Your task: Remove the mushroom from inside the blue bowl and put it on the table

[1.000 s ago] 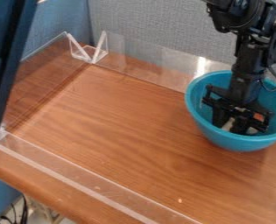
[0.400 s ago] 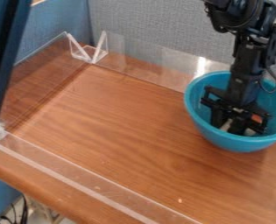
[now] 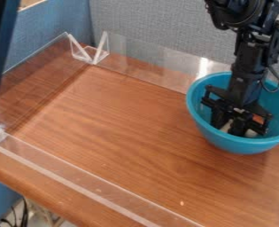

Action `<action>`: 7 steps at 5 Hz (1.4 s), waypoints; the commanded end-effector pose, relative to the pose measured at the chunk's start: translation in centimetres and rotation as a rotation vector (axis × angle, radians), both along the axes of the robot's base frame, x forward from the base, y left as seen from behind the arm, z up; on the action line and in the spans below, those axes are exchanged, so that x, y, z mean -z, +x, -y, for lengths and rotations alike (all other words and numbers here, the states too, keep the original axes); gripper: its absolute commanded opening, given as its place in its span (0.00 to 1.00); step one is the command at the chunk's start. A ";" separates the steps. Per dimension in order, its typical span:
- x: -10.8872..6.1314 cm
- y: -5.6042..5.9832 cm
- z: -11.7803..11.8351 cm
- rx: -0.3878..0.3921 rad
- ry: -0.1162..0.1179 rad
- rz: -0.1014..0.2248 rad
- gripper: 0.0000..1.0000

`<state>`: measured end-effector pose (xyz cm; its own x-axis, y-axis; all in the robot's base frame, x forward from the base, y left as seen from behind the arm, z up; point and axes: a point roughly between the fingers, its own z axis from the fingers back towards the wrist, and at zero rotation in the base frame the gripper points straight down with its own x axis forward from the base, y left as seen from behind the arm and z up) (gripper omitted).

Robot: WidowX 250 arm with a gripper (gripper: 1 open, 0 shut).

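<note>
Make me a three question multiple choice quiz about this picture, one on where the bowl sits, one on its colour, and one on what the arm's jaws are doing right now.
1. Where on the table does the bowl stand?
A. Near the right edge
B. In the middle
C. At the front left corner

2. What colour is the bowl?
A. Red
B. Teal-blue
C. White

3. How do the gripper's jaws stand?
A. Wide open above the bare wood
B. Shut, down inside the bowl
C. Shut on the clear wall at the back

Answers:
1. A, since the blue bowl sits at the right side, with bare wood stretching away to its left.
2. B, as its glossy wall and rim are teal-blue.
3. B, because the gripper reaches straight down into the bowl with its jaws closed; the mushroom is too hidden to tell whether it is gripped.
</note>
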<state>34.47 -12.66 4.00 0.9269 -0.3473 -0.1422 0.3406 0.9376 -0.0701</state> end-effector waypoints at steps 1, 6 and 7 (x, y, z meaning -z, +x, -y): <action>-4.6 0.5 -0.1 0.018 -0.035 0.112 0.00; -7.1 -0.7 -1.2 0.054 -0.024 0.132 0.00; -8.6 -1.4 -1.7 0.051 -0.017 0.149 0.00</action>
